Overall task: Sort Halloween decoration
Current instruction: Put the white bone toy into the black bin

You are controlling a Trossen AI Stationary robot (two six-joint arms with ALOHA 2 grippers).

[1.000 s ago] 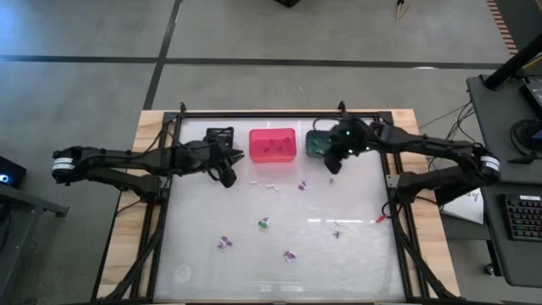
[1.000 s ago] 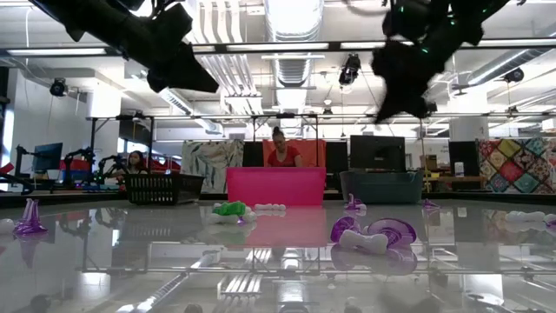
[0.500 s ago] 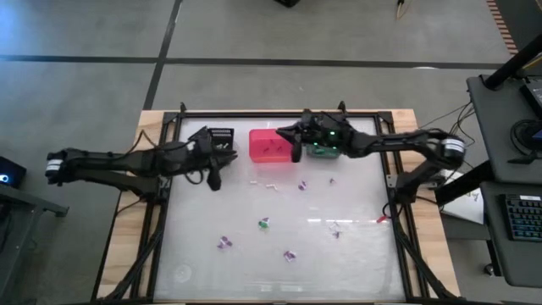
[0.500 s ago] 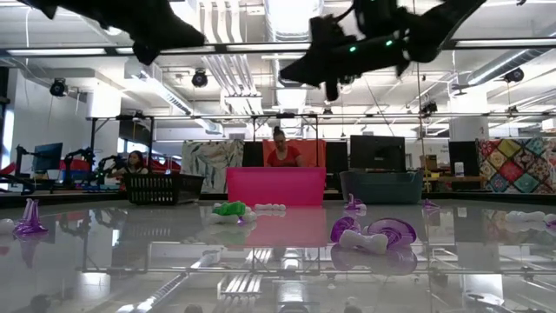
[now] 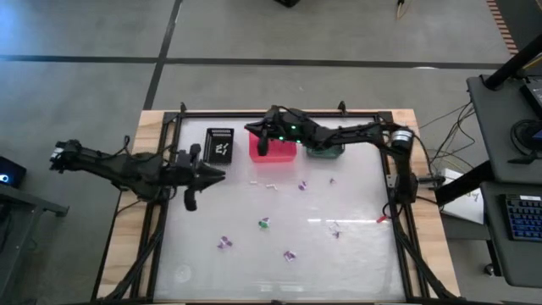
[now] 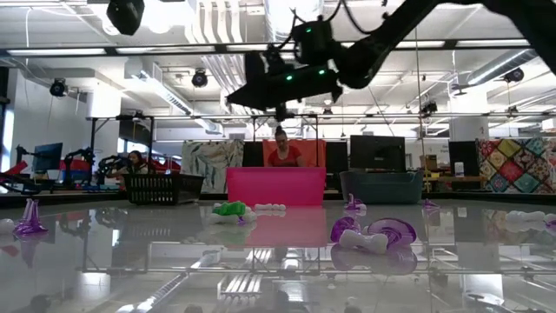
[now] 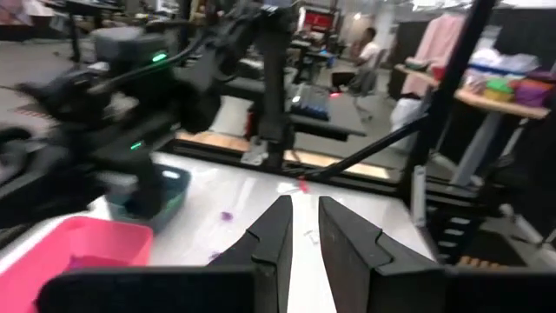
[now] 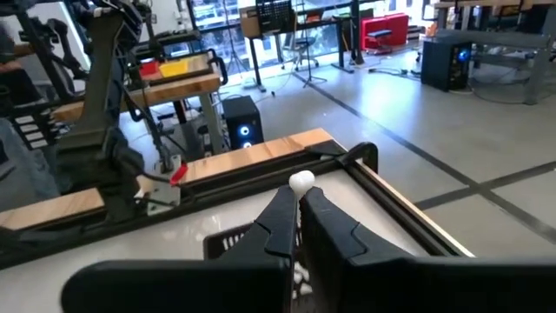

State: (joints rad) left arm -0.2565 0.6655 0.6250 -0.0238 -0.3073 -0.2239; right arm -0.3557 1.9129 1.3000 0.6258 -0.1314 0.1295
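Observation:
My right gripper (image 5: pixel 254 130) reaches level from the table's right, high over the left rim of the pink bin (image 5: pixel 273 146), and is shut on a small white trinket (image 8: pixel 301 182). The black bin (image 5: pixel 219 144) stands just to its left, the teal bin (image 5: pixel 324 151) to its right. My left gripper (image 5: pixel 222 173) hovers by the table's left edge, nearer than the black bin; its fingers (image 7: pixel 276 228) stand slightly apart with nothing between them. White (image 5: pixel 272 184), purple (image 5: pixel 301 185) and green (image 5: pixel 264 224) trinkets lie on the table. My right gripper pinches the white trinket between its two fingertips (image 8: pixel 287 198). The trinket's rounded end (image 8: pixel 301 180) sticks out past the tips. The fingers lie level and point toward the table's left. The trinket is lifted clear, high above the bins.
More purple trinkets (image 5: pixel 223 243) (image 5: pixel 289 255) (image 5: pixel 335 229) lie toward the near edge, and a small red piece (image 5: pixel 381 219) lies near the right rail. A black frame (image 5: pixel 254 113) runs around the table top. People sit in the room beyond (image 6: pixel 280 149).
My right gripper has swung from above the teal bin toward the table's left, across the pink bin to its left rim, tipping from pointing down to level and staying shut. My left gripper has drawn back from the black bin toward the left and near edges and has risen.

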